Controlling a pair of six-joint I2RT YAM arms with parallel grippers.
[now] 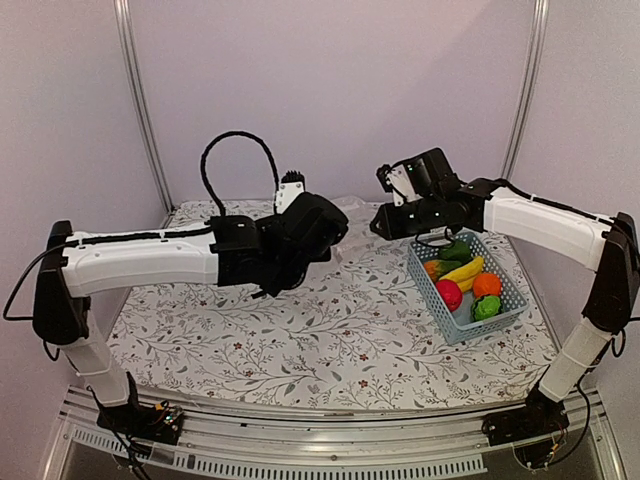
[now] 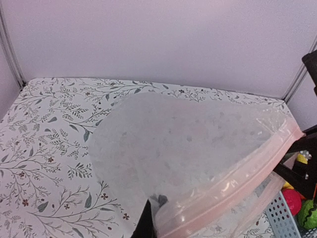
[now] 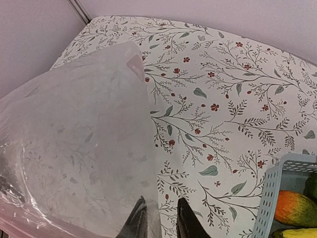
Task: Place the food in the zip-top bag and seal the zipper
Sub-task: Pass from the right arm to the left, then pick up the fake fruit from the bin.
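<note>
The zip-top bag [image 2: 188,144] hangs clear and crinkly above the flowered cloth, between the two arms [image 1: 352,212]. Its zipper [image 2: 233,186], a pale pink strip, runs along the mouth edge. My left gripper [image 2: 153,210] is shut on the bag's mouth corner, with one dark finger [image 2: 142,225] showing under the plastic. My right gripper [image 3: 162,218] has its jaws a little apart; the bag's side edge [image 3: 143,148] rests against its left finger [image 3: 137,220]. The food lies in the basket: green pepper [image 1: 458,250], banana [image 1: 466,272], orange [image 1: 487,285], red fruit [image 1: 449,294], melon [image 1: 487,308].
The light blue slatted basket [image 1: 445,322] stands at the table's right side, close under the right arm, its corner also in the right wrist view [image 3: 277,193]. Metal frame posts [image 1: 135,90] rise at the back corners.
</note>
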